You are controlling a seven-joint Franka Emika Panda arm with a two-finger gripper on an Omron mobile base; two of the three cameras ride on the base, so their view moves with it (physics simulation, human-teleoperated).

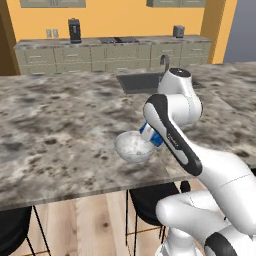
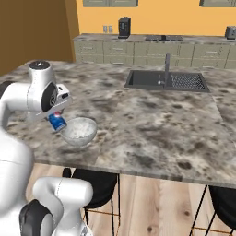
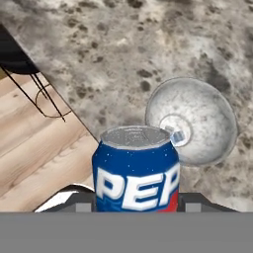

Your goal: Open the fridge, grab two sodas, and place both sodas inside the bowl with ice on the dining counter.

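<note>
Two rear base views converging on the dining counter (image 1: 60, 125), hand view close above the bowl (image 3: 197, 118).

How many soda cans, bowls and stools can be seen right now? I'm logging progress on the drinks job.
Blue soda can: 1, held in the gripper beside the bowl
Bowl with ice: 1, on the granite counter
Black stools under the counter edge: 3, at and
Total: 5
</note>
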